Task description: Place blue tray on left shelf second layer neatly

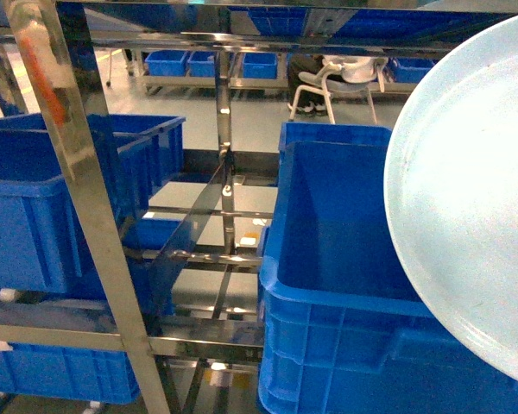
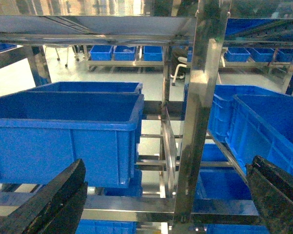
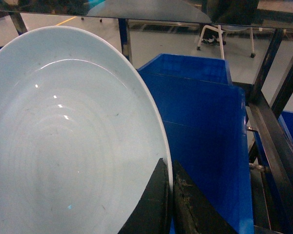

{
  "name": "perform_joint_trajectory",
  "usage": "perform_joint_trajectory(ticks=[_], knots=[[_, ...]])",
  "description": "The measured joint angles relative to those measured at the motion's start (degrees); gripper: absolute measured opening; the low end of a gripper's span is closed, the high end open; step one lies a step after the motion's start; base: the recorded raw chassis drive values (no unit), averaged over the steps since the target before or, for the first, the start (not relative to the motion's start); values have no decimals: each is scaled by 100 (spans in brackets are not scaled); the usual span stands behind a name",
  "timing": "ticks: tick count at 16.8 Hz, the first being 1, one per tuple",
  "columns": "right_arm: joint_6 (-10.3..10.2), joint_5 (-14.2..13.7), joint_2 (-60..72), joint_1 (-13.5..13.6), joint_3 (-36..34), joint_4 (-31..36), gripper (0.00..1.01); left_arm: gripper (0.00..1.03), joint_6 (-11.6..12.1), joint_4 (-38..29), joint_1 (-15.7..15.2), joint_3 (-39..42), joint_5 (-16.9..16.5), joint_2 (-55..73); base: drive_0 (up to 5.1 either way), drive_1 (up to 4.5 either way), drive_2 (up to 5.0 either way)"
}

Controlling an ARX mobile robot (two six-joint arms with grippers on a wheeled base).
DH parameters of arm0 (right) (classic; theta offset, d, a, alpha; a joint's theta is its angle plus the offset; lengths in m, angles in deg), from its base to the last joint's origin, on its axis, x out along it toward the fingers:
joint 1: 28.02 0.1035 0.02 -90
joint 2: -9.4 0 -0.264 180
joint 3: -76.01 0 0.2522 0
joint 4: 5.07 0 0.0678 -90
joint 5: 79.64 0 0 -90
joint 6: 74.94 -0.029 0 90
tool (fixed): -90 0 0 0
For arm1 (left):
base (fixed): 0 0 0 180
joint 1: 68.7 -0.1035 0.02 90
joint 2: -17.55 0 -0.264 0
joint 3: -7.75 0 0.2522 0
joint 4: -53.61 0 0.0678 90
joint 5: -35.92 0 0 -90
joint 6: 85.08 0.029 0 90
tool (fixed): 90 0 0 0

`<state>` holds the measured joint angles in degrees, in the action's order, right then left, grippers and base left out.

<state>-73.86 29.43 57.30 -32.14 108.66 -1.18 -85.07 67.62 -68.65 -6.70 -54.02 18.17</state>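
Pinching blue tray (image 3: 63, 146) rim, R gripper (image 3: 170, 204) jaws closed; L gripper (image 2: 161, 195) wide apart

The right hand (image 3: 169, 195) pinches the blue tray's (image 3: 63, 146) rim above a blue crate (image 3: 205, 131)

The blue tray (image 1: 475, 198) is up on the right, tilted, over the near corner of a big crate (image 1: 337, 285). The right gripper (image 3: 170, 204) pinches the tray's rim, one finger on each side. A second crate (image 1: 335, 135) sits right behind the big one. To the left of them stands a shelf post (image 1: 86, 207), with rails (image 1: 198, 254) running back in the gap. Left of the post, another crate (image 1: 43, 207) rests on the left shelf second layer (image 1: 60, 332). More crates (image 1: 211, 62) and a chair (image 1: 337, 82) are far behind, on the floor.
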Motion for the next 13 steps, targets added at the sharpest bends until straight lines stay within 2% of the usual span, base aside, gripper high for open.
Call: perform_joint_trajectory(ticks=[13], knots=[[0, 0, 0, 0, 0, 0, 2, 98, 2, 0, 0, 0, 0, 0, 0, 0, 0]])
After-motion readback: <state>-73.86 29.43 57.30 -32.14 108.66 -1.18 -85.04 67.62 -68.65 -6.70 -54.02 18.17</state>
